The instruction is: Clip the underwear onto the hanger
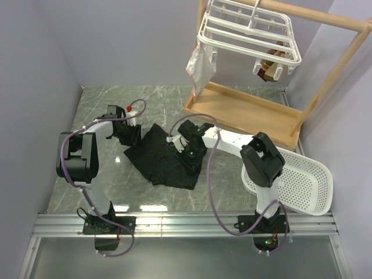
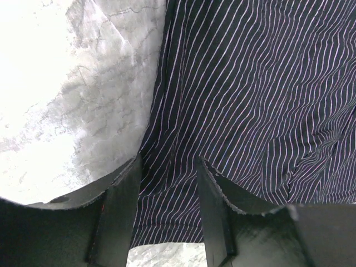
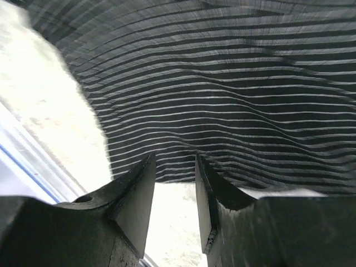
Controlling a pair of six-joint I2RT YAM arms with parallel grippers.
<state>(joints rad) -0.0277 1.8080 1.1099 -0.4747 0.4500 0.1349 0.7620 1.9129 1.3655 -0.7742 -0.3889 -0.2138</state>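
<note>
The underwear (image 1: 164, 158) is dark fabric with thin stripes, lying crumpled on the marble table between both arms. My left gripper (image 1: 133, 135) is low at its left edge. In the left wrist view the jaws (image 2: 168, 162) stand open with the striped fabric (image 2: 250, 94) lying between and beyond them. My right gripper (image 1: 188, 154) is over the cloth's right part. In the right wrist view it (image 3: 174, 158) is open with the fabric's edge (image 3: 222, 100) at the fingertips. The white hanger (image 1: 250, 32) hangs from the wooden frame at the back right.
The wooden frame's tray base (image 1: 244, 110) stands behind the right arm. A translucent pouch (image 1: 200, 65) and a small brown item (image 1: 270, 68) hang from the rack's clips. A white perforated basket (image 1: 305, 180) sits at the right. Grey walls close in both sides.
</note>
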